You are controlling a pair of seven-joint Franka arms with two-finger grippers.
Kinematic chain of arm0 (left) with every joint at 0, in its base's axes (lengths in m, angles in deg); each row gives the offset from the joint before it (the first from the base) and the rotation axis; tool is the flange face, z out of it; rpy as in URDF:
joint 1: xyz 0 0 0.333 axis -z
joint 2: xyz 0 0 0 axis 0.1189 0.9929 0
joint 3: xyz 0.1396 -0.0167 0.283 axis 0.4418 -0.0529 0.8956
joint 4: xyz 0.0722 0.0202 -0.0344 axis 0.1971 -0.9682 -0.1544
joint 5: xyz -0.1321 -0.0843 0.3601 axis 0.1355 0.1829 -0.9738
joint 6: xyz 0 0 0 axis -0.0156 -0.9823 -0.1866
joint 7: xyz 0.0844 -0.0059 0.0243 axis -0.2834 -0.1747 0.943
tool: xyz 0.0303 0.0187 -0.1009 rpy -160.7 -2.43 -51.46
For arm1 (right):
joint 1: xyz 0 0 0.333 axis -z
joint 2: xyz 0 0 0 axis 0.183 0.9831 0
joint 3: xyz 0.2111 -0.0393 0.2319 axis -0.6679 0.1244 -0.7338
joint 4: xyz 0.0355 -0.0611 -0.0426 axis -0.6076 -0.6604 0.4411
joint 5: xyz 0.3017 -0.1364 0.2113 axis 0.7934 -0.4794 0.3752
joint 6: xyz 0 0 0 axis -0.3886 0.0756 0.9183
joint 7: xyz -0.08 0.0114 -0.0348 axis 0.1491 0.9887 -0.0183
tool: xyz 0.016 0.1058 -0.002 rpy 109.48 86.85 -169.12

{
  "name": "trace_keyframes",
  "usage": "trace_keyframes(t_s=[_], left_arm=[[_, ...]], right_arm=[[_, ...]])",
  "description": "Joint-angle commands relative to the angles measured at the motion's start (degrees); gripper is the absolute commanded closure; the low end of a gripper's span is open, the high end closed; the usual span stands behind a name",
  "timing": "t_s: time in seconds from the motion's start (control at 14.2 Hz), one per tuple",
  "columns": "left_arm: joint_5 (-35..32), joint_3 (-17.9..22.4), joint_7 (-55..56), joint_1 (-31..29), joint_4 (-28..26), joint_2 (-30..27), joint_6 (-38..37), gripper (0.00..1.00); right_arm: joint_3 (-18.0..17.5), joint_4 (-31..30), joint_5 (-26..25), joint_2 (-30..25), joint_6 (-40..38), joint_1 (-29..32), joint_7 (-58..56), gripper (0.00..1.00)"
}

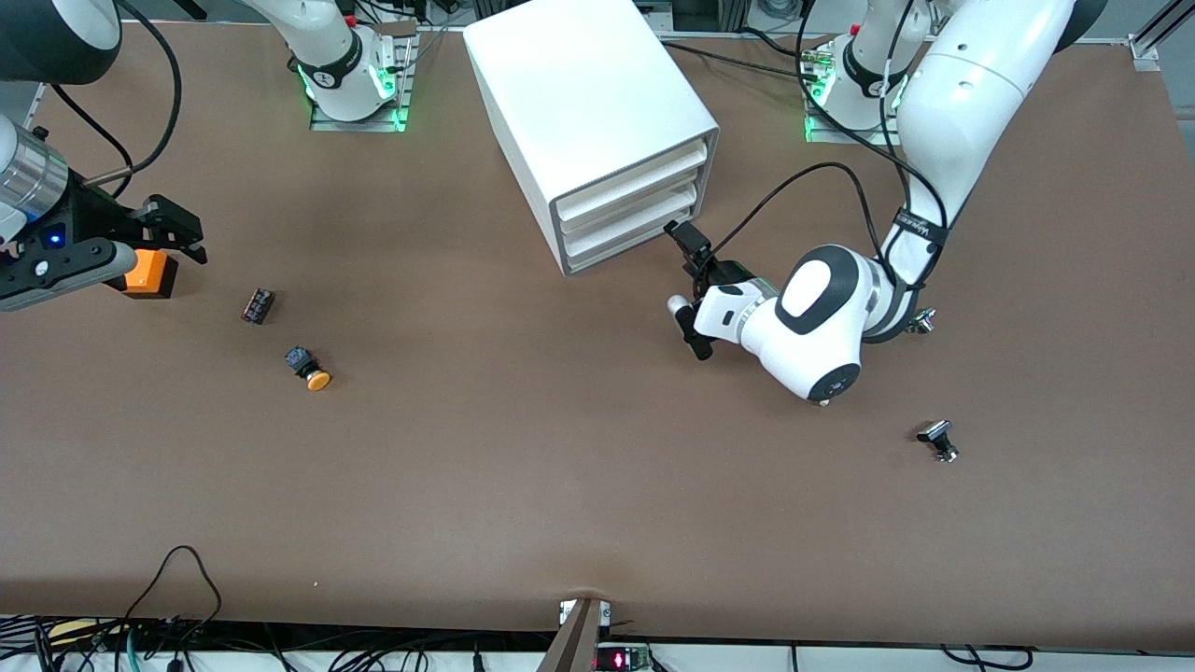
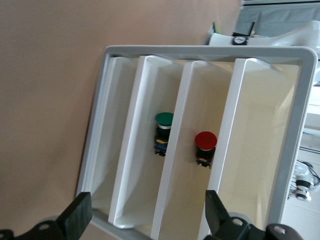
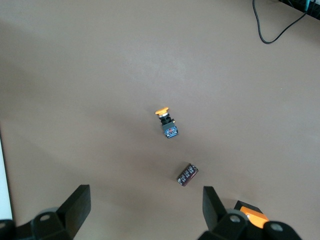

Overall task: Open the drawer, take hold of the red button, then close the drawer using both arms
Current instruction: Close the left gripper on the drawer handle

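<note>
The white cabinet (image 1: 583, 103) stands at the middle of the table, toward the robots' bases, with its four open-fronted drawers (image 1: 627, 211) in its grey-rimmed front. In the left wrist view the red-capped button (image 2: 205, 145) lies inside one drawer (image 2: 176, 165); a green-capped button (image 2: 163, 131) lies in the drawer beneath it. My left gripper (image 1: 689, 282) is open and empty just in front of the drawers; it shows in its own view (image 2: 146, 205) too. My right gripper (image 1: 173, 233) is open and empty over the right arm's end of the table; its own view (image 3: 145, 196) shows bare table between the fingers.
An orange box (image 1: 149, 273) sits under the right gripper. A dark small part (image 1: 258, 305) and an orange-capped button (image 1: 310, 369) lie nearby, nearer the front camera. A small black-and-silver part (image 1: 938, 441) lies toward the left arm's end.
</note>
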Motion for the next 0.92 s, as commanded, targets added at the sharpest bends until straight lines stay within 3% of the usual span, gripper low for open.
trace_keyframes(t_s=[0.0,0.85], left_arm=[[1.99,-0.13,-3.39,1.33,-0.30,2.08,-0.03,0.00],[6.30,-0.13,-5.49,6.60,-6.00,3.32,5.24,0.00]], right_arm=[[-0.15,1.22,0.64,0.47,-0.30,0.70,0.57,0.00],[0.03,1.40,0.38,0.91,-0.30,1.40,0.49,0.00]])
